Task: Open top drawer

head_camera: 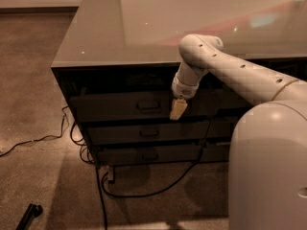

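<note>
camera view: elbowed arm [230, 71], end effector [178, 110] downward before top drawer [110, 107] (grip unclear)

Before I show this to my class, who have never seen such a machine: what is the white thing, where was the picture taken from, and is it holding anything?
The white shape is a one-armed mobile robot; its rounded body fills the lower right. The one camera looks down from near it. The arm reaches left to a dark cabinet with a glossy top. The hand hangs in front of the top drawer, just right of its loop handle. I see nothing held. Two similar drawers sit below; black cables trail on the floor.
</note>
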You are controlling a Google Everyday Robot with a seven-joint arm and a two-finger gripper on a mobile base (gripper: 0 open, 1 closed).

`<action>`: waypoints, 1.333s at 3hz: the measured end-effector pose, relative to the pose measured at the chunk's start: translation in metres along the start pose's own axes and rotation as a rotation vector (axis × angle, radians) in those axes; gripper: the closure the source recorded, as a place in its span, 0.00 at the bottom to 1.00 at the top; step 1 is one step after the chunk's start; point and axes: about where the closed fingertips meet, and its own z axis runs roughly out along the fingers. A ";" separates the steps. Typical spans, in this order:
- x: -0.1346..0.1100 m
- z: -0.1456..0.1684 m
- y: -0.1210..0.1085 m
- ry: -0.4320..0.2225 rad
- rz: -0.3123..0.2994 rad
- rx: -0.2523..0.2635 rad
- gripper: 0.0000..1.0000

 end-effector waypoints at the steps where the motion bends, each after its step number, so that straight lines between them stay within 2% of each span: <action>1: -0.002 -0.007 0.000 0.000 0.000 0.000 0.65; 2: -0.004 -0.015 0.000 0.000 0.000 0.000 0.88; 3: -0.006 -0.023 0.000 0.000 0.000 0.000 1.00; 4: -0.007 -0.027 0.000 0.000 0.000 0.000 0.81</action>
